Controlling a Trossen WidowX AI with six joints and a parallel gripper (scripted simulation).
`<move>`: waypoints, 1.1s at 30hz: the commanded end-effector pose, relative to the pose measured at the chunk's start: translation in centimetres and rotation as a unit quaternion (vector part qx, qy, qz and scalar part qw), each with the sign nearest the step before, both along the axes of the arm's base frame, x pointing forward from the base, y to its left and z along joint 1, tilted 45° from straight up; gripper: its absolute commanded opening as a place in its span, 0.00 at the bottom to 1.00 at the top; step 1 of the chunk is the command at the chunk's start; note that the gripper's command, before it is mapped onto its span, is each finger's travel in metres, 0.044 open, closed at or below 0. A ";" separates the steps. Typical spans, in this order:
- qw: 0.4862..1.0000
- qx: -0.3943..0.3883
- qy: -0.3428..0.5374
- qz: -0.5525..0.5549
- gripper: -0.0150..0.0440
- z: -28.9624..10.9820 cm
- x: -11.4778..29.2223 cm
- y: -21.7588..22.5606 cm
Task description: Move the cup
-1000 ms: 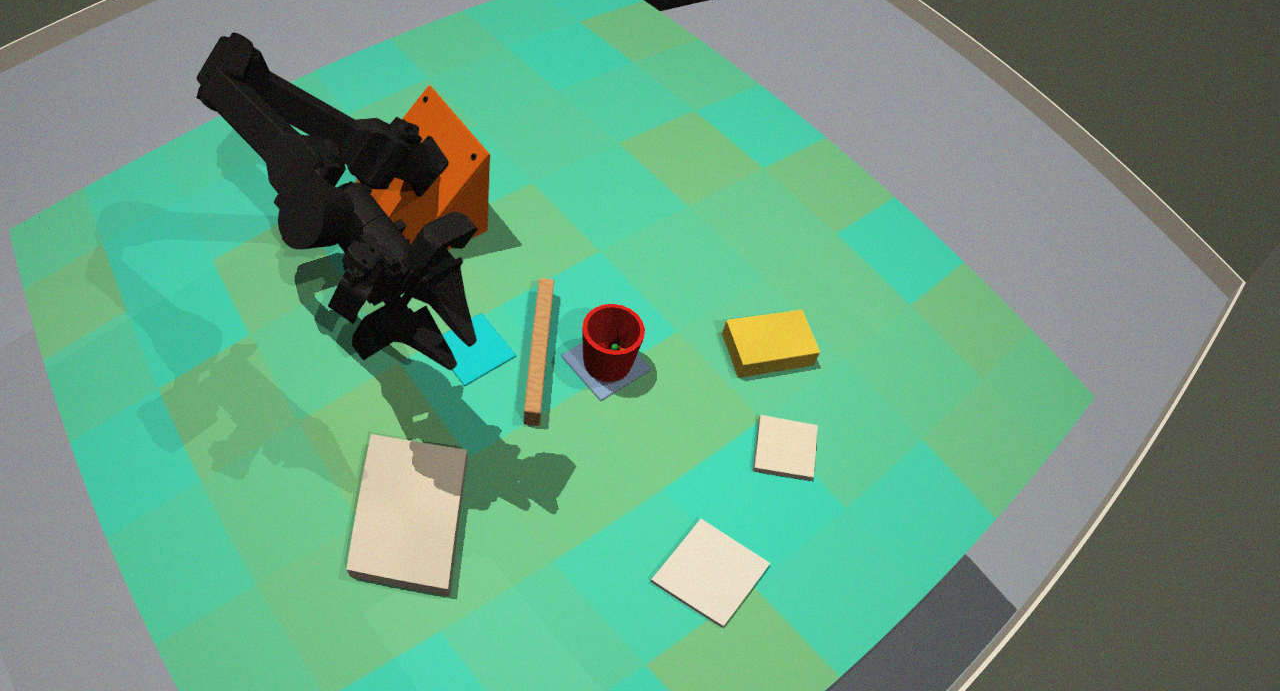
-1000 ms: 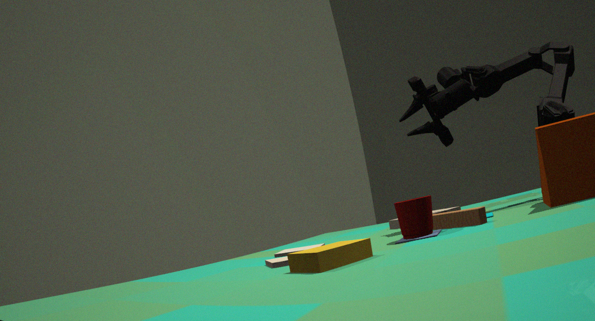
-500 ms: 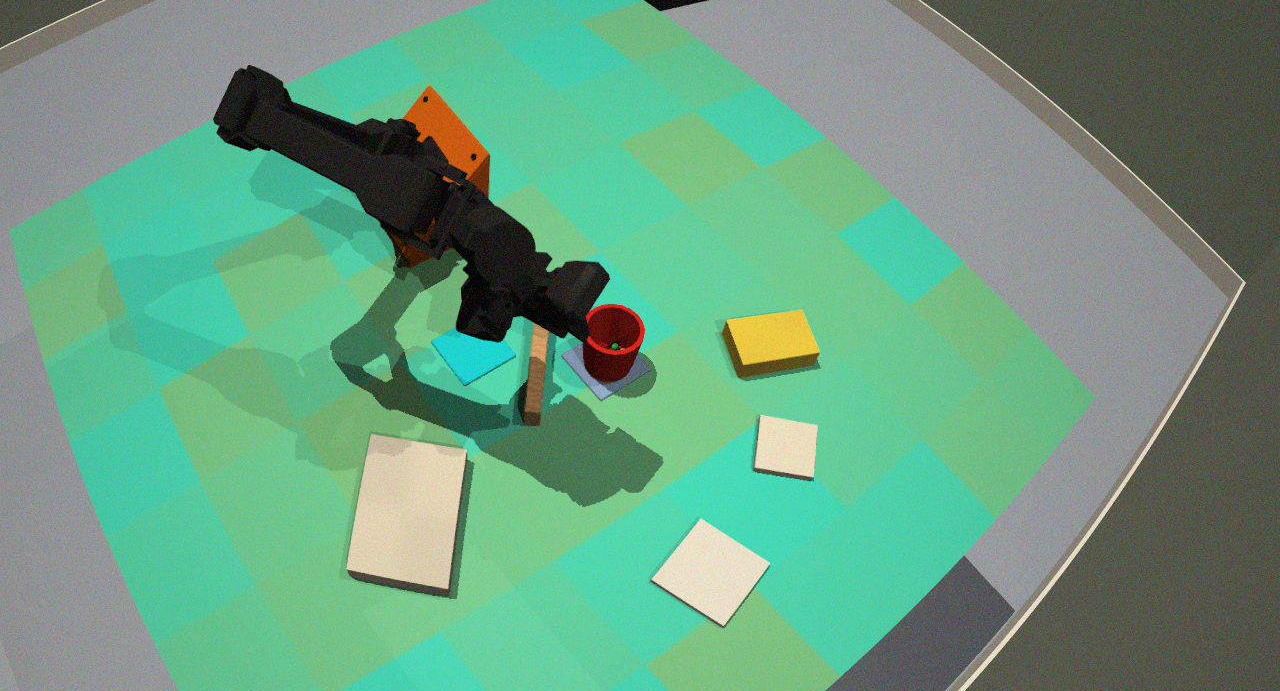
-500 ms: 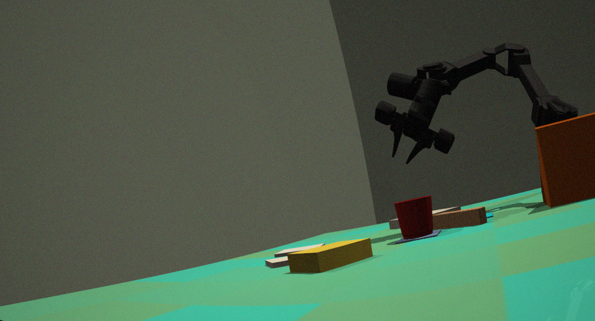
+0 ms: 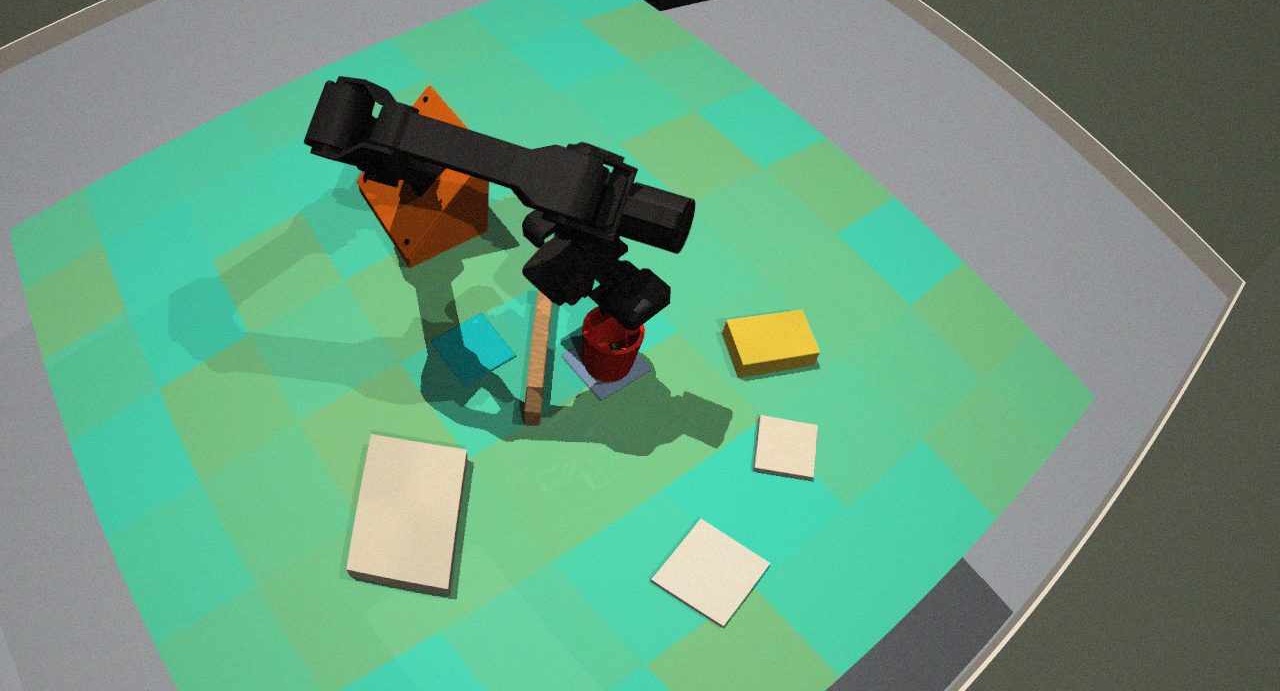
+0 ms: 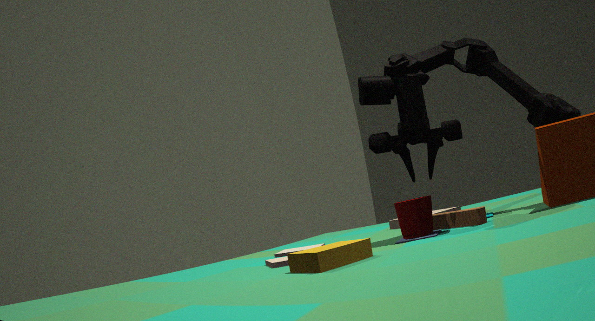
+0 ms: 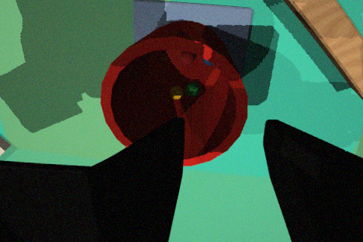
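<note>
Hanging above the red tapered cup (image 6: 413,216), the black claw (image 6: 420,178) is partly spread, pinching nothing; the cup stands on the grey-blue square pad (image 5: 626,381), marbles (image 7: 184,91) inside.

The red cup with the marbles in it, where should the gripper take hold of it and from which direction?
Probably by the rim wall, from straight above. The red cup stands upright on the grey pad with its mouth open upward and marbles at the bottom, so a vertical descent keeps it level. The gripper hangs above it, partly open and holding nothing; one finger inside the wall and one outside should fit.
</note>
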State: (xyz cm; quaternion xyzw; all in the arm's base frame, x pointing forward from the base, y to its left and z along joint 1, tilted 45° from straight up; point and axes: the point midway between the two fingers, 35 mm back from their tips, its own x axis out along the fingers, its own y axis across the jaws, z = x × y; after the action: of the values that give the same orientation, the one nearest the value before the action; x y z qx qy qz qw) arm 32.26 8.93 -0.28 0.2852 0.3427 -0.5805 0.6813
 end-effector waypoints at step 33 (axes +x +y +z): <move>0.997 -0.061 -0.008 -0.037 0.50 -4.1 -0.4 -1.8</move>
State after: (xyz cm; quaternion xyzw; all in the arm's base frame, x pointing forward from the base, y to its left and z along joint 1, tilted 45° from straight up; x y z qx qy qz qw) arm 31.82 7.53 -4.06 0.2627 0.2900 -0.6244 0.6760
